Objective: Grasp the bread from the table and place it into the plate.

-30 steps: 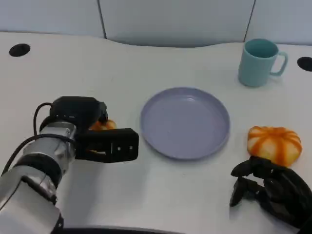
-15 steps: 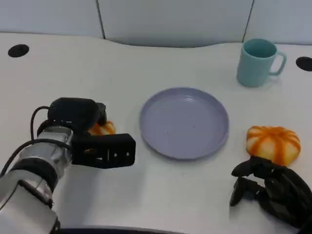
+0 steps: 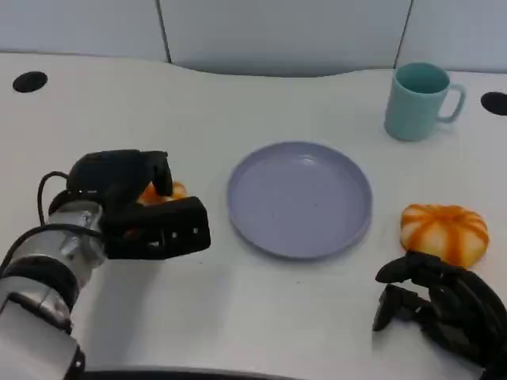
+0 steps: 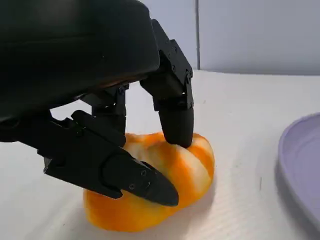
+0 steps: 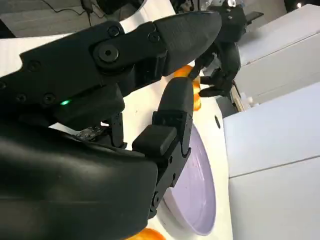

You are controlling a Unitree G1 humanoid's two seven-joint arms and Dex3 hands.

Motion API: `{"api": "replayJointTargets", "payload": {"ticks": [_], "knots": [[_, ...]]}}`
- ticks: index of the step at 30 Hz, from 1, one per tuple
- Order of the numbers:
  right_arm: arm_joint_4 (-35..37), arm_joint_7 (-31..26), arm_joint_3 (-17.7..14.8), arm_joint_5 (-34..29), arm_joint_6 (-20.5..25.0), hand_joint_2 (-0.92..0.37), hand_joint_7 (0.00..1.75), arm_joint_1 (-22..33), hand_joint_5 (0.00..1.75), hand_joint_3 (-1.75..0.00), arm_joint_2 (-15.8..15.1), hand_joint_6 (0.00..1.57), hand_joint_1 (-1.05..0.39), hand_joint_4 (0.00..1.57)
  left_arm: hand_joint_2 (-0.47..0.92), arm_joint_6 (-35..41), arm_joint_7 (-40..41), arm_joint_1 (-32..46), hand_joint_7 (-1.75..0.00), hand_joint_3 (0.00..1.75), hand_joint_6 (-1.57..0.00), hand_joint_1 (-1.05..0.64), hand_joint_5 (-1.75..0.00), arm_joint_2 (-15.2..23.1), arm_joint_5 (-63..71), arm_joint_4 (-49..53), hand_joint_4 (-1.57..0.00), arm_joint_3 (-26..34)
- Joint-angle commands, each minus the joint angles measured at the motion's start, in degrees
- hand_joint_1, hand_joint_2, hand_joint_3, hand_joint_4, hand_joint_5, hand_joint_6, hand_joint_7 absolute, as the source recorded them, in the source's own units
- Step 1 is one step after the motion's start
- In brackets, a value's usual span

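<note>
Left wrist view: my left hand [image 4: 125, 125] has fingers wrapped on the bread [image 4: 155, 187], which sits on the counter [image 3: 238, 95] left of the plate [image 3: 299, 198]. Grasp step; next I lift and carry right. Versus earlier, the hand has closed its fingers. Right hand [image 3: 440, 305] idle, curled, near another bread [image 3: 444, 232].
</note>
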Motion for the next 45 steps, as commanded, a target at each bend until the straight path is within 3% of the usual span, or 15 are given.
{"api": "replayJointTargets", "payload": {"ticks": [1, 9, 10, 11, 12, 13, 14, 17, 30, 40, 45], "knots": [[1.3, -1.7, 0.7, -1.5, -0.2, -0.92, 0.85, 1.2, 1.46, -0.09, -0.1, 0.74, -0.54, 0.62, 0.9, -2.2, 2.6, -2.4, -1.75, 0.06, -0.63, -0.19, -1.75, 1.7, -1.0, -1.2, -0.82, 1.4], [2.9, -1.1, 0.1, -0.5, 1.1, -0.92, 0.84, 0.4, 1.46, -0.08, 0.3, 0.75, -0.51, 0.65, 0.87, -4.5, 3.3, -3.9, -1.73, 0.08, -0.64, -0.13, -1.75, 2.2, -2.3, -2.1, -0.82, 3.7], [2.7, -1.8, 0.4, -1.2, 0.1, -0.92, 0.83, 0.5, 1.46, -0.08, 0.2, 0.75, -0.51, 0.65, 0.87, -4.7, 3.0, -4.1, -1.6, 0.07, -0.68, -0.13, -1.75, 2.3, -2.5, -2.3, -0.79, 3.9], [2.8, -2.0, 0.5, -1.3, -0.3, -0.92, 0.84, 0.5, 1.46, -0.09, 0.2, 0.76, -0.53, 0.65, 0.86, -5.2, 3.0, -4.3, -1.35, 0.06, -0.77, -0.14, -1.72, 2.4, -2.6, -2.5, -0.79, 4.0], [3.0, -1.9, 0.5, -1.3, -0.6, -0.92, 0.84, 0.4, 1.45, -0.09, 0.3, 0.76, -0.52, 0.64, 0.86, -5.6, 3.0, -4.4, -1.28, 0.04, -0.81, -0.16, -1.74, 2.5, -2.8, -2.7, -0.78, 4.1], [3.1, -1.9, 0.5, -1.3, -0.9, -0.92, 0.84, 0.4, 1.45, -0.09, 0.3, 0.75, -0.51, 0.64, 0.85, -6.4, 3.3, -4.6, -1.36, 0.03, -0.79, -0.17, -1.74, 2.6, -2.8, -2.9, -0.79, 4.1], [3.3, -2.1, 0.5, -1.3, -1.1, -0.92, 0.85, 0.4, 1.45, -0.09, 0.3, 0.75, -0.52, 0.63, 0.87, -7.1, 3.7, -4.7, -1.58, 0.03, -0.71, -0.17, -1.74, 2.6, -2.7, -3.1, -0.8, 4.1], [3.2, -2.0, 0.5, -1.1, -0.5, -0.92, 0.86, 0.3, 1.46, -0.09, 0.3, 0.75, -0.52, 0.63, 0.88, -8.5, 4.7, -5.4, -1.73, 0.03, -0.69, -0.13, -1.75, 2.3, -2.3, -3.5, -0.84, 3.7], [6.4, -1.9, 0.4, -1.6, -1.6, -0.92, 0.85, -0.9, 1.42, -0.08, 0.2, 0.74, -0.53, 0.65, 0.85, -10.7, 6.3, -8.9, -1.75, 0.02, -0.71, -0.16, -1.75, -2.1, 0.4, -4.3, -0.93, 0.5], [5.2, -2.2, 0.8, -1.7, -1.1, -0.92, 0.85, -0.8, 1.42, -0.05, 0.9, 0.75, -0.51, 0.66, 0.88, -10.8, 4.3, -10.5, -1.75, 0.04, -0.73, -0.2, -1.75, -7.3, 1.5, -3.7, -0.94, -2.2], [3.8, -1.7, 1.3, -1.8, -1.1, -0.92, 0.93, -0.4, 1.47, -0.09, 1.0, 0.7, -0.53, 0.64, 0.89, -10.9, 4.8, -10.6, -1.75, 0.06, -0.73, -0.23, -1.75, -9.6, 2.5, -3.4, -0.94, -3.5]]}}
